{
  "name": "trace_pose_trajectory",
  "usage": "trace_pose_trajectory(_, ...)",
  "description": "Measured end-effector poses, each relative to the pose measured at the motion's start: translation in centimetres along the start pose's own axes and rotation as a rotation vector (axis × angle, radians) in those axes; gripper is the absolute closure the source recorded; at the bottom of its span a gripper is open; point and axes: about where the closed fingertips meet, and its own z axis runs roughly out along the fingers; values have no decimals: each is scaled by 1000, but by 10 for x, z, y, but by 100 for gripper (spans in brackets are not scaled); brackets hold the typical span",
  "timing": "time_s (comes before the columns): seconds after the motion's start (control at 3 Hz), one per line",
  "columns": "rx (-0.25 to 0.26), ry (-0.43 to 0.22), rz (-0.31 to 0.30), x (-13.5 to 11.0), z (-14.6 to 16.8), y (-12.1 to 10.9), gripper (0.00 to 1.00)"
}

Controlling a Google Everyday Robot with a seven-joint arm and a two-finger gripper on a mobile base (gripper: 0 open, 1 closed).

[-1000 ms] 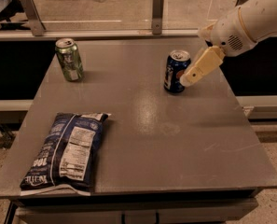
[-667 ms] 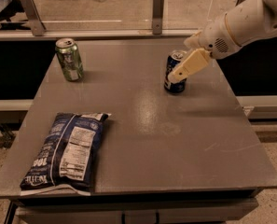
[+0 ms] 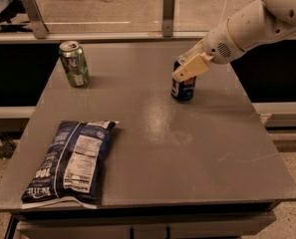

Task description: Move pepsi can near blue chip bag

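The pepsi can, dark blue with a round logo, stands upright on the grey table, right of centre toward the back. My gripper, cream-coloured on a white arm coming in from the upper right, is at the can's top and covers its rim. The blue chip bag lies flat at the table's front left, its white label panel facing up. A wide stretch of table separates the can from the bag.
A green can stands upright at the table's back left. Behind the table runs a low rail with metal posts. The table's front edge is just past the bag.
My gripper has moved left and down from beside the pepsi can's right side to over its top. The can, the bag and the green can stay about where they were.
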Motion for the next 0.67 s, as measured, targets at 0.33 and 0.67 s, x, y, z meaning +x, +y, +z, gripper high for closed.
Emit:
trace_pose_trajectory(0.33, -36, -51, -17, -13, -5, 6, 88)
trace_pose_trajectory(0.67, -104, -91, -104, -46, -7, 42, 100)
